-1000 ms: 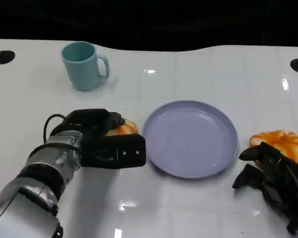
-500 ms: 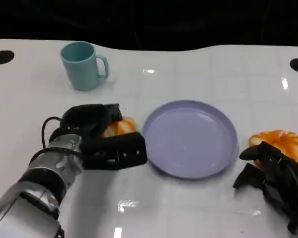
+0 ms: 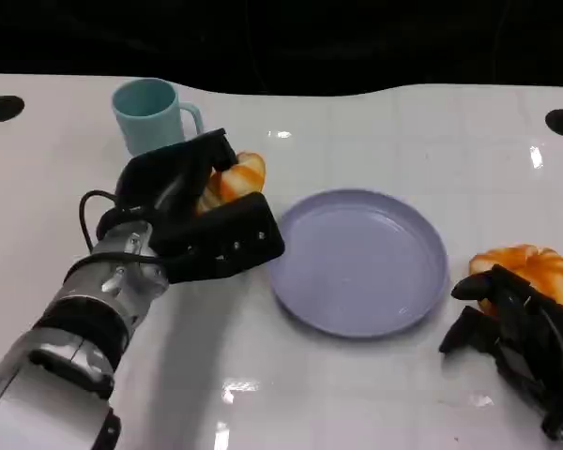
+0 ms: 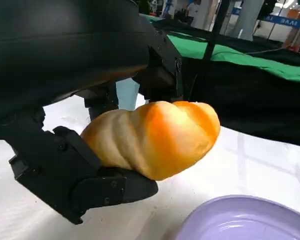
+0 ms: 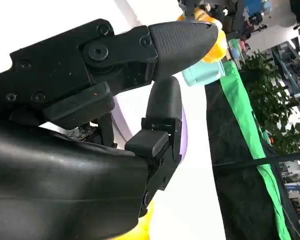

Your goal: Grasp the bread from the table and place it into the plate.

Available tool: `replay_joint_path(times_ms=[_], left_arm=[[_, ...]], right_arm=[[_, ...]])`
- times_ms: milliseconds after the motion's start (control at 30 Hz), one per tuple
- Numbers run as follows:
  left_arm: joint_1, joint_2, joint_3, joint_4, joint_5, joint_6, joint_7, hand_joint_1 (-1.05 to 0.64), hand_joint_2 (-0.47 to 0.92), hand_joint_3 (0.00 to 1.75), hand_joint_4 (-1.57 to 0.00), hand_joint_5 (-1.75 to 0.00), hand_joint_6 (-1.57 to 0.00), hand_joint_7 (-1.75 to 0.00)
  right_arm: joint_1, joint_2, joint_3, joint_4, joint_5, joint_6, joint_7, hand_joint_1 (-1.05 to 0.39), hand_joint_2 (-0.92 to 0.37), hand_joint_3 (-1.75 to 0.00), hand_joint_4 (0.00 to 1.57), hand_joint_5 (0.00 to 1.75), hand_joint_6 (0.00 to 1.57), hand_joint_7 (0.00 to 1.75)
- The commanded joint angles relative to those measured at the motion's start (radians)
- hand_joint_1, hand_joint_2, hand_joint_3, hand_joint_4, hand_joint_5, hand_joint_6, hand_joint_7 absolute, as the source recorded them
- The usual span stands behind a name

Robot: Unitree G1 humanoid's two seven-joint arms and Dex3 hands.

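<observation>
Head view: the left hand (image 3: pixel 192 220) grips the bread (image 3: pixel 233 180), now lifted off the tabletop (image 3: pixel 375 394) where a second ago it lay under the hand at the plate's 9 o'clock. It hangs at about 10 o'clock of the plate (image 3: pixel 359 261), near the cup (image 3: pixel 153 114). The grasp seems done; carrying over comes next. The right hand (image 3: pixel 516 339) rests unmoved by a second bread (image 3: pixel 527 269), fingers curled, holding nothing.
</observation>
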Motion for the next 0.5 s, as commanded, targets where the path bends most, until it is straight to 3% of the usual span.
replay_joint_path(times_ms=[33, 233, 500], left_arm=[[-0.032, 0.007, 0.007, -0.047, -0.015, -0.053, -0.003, -0.16, 0.49, 1.15, -0.90, -1.75, -0.68, -1.75], [-0.030, 0.008, 0.007, -0.058, -0.014, -0.077, -0.014, -0.15, 0.50, 1.17, -0.89, -1.75, -0.68, -1.75], [-0.045, -0.046, -0.064, -0.104, 0.032, -0.203, -0.014, -0.15, 0.45, 1.27, -0.94, -1.75, -0.74, -1.75]], right_arm=[[0.016, -0.007, 0.002, 0.007, -0.008, 0.018, -0.015, -0.53, -0.92, -0.28, 0.66, 1.57, 0.63, 1.23], [0.017, -0.007, 0.003, 0.006, -0.008, 0.017, -0.016, -0.53, -0.92, -0.28, 0.66, 1.57, 0.62, 1.24], [0.019, -0.006, 0.009, 0.009, -0.013, 0.001, -0.013, -0.53, -0.92, -0.28, 0.65, 1.58, 0.62, 1.24]])
